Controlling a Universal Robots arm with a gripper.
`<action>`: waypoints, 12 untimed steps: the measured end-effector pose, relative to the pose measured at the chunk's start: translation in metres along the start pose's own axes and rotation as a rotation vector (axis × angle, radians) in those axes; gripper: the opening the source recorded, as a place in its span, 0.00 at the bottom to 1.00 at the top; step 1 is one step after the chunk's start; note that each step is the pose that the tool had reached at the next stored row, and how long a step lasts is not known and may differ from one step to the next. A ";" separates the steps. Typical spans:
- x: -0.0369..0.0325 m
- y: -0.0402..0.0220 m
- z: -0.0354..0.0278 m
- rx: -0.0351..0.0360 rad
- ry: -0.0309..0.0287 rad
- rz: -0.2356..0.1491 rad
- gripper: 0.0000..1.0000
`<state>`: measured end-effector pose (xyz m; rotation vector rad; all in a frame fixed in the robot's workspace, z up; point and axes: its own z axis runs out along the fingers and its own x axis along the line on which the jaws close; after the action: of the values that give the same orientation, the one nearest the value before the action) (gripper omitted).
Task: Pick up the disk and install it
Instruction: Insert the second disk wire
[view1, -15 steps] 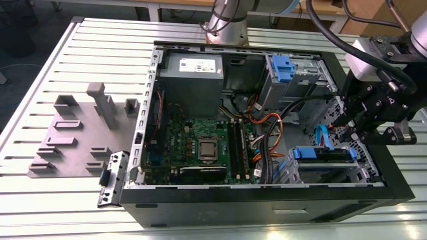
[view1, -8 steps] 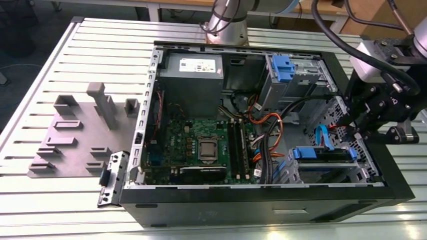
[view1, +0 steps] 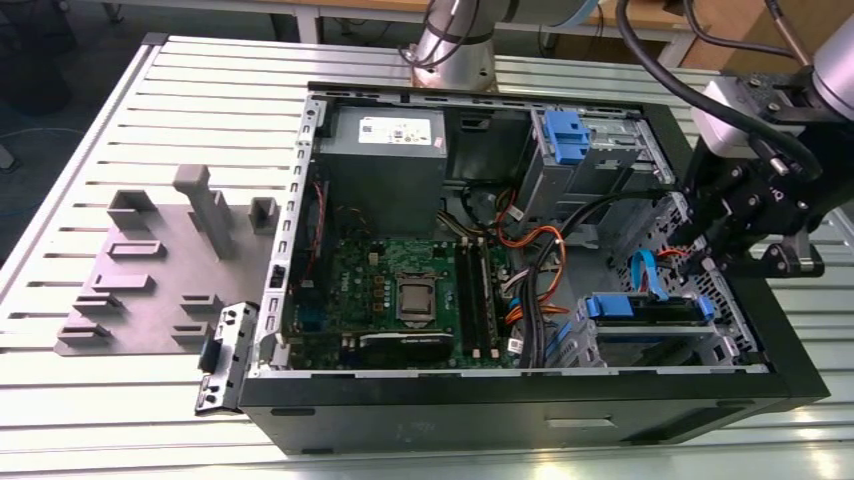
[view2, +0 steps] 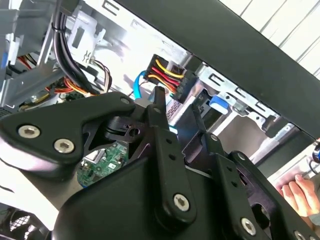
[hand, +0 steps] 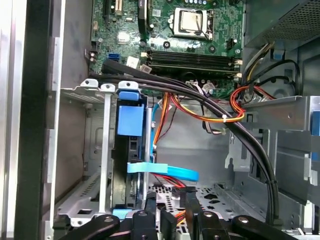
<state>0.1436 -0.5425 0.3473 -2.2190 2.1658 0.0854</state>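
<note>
Hovering empty with fingers (hand: 149, 220) apart, the black metal gripper (hand: 171, 197) is nearest. Just beyond, the silver blue-railed hard disk (hand: 131, 125) stands in its grey metal cage (hand: 106, 150), seemingly installed; backing out calls for clearing the flat blue cable (hand: 170, 171).

The exterior view looks steeply down on the open black steel computer case (view1: 534, 405), with the black robot wrist assembly (view1: 754, 195) at its three o'clock. Both wrist views sit close inside that side. The first wrist view faces the green printed-circuit motherboard (hand: 165, 30), shared with the exterior view; the second wrist view faces the case's rim.
</note>
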 end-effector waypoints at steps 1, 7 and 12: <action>-0.0005 -0.0005 0.0001 0.0000 0.0000 0.000 0.37; -0.0003 -0.0143 0.0000 -0.0071 0.0002 0.000 0.37; 0.0000 -0.0177 0.0010 -0.0098 0.0005 0.001 0.37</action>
<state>0.1613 -0.5420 0.3461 -2.2235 2.1712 0.0958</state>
